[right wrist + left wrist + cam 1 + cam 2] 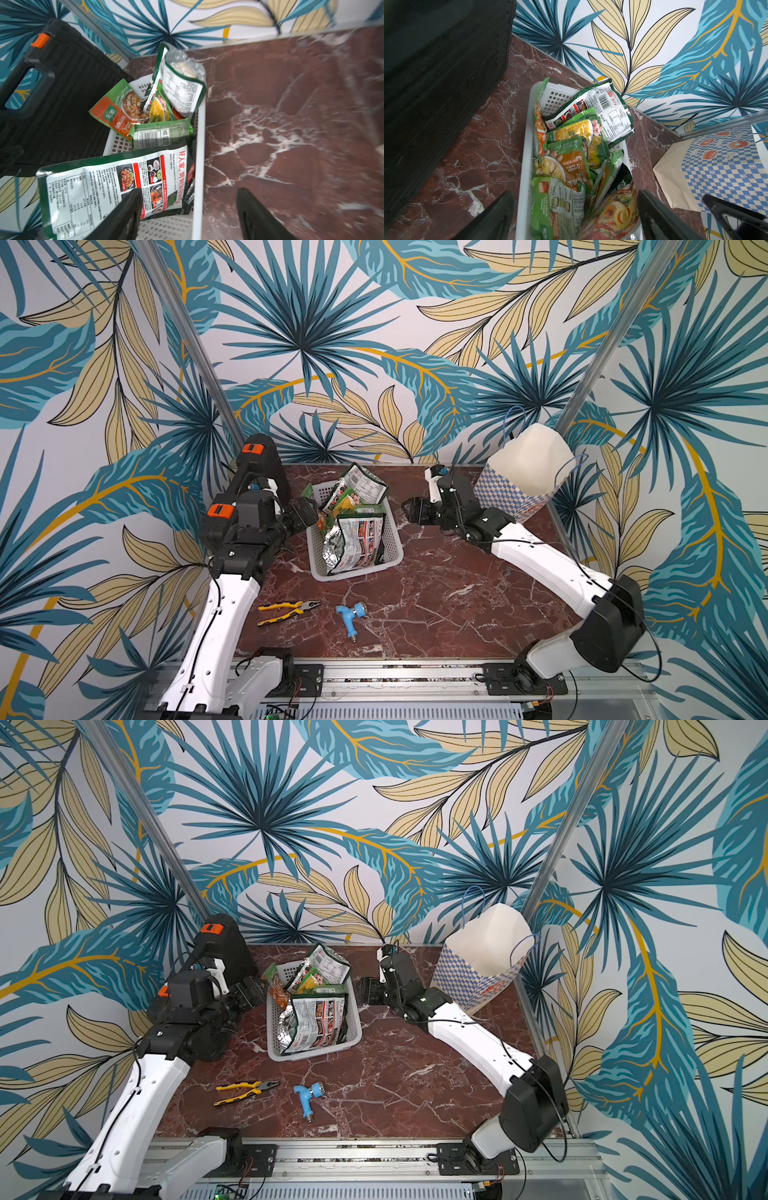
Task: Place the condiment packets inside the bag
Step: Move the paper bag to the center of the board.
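Several condiment packets (353, 526) (316, 1015), green, yellow-orange and silver with red print, fill a white perforated basket (357, 575) at mid-table. The blue-and-white checkered bag (511, 493) (469, 977) stands upright and open-mouthed at the back right. My left gripper (307, 512) (575, 195) hangs open at the basket's left side, and packets (571, 162) show between its fingers, untouched. My right gripper (409, 510) (189, 191) is open just right of the basket. Both of its fingers are over bare table. Neither gripper holds anything.
Yellow-handled pliers (286, 610) and a blue plastic tap fitting (349, 614) lie near the table's front. A black case with orange latches (262, 464) (62, 83) stands at the back left, behind my left arm. The marble table (457, 593) ends at patterned walls.
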Robot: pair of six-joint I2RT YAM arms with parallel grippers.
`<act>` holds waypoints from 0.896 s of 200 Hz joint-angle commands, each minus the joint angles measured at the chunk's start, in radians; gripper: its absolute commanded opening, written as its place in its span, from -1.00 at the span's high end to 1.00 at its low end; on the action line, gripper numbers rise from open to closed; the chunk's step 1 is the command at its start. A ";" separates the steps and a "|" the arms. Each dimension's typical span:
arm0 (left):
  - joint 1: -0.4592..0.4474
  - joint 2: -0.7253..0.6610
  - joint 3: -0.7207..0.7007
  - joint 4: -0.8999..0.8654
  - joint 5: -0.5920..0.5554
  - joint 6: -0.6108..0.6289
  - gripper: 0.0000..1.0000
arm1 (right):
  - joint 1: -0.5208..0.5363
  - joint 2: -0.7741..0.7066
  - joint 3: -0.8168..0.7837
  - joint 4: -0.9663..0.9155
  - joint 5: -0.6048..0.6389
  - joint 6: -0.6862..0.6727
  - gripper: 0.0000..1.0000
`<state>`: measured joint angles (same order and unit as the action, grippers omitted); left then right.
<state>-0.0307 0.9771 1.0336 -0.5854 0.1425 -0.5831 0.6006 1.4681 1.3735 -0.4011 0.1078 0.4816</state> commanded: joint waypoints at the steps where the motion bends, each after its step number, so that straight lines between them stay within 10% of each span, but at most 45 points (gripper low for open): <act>1: 0.003 -0.019 -0.047 -0.039 0.017 0.013 -0.93 | -0.022 -0.009 0.091 -0.281 0.277 -0.091 -0.63; 55: 0.002 -0.011 -0.062 -0.037 0.074 0.024 -0.95 | -0.167 0.056 0.343 -0.449 0.482 -0.048 -0.82; 179: 0.002 0.026 -0.042 -0.053 0.150 0.046 -0.95 | -0.408 0.472 0.800 -0.653 0.326 -0.110 -0.55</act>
<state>-0.0307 1.0168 0.9947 -0.6262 0.2764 -0.5537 0.2150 1.8877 2.1189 -0.9863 0.4789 0.4038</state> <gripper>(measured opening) 0.976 0.792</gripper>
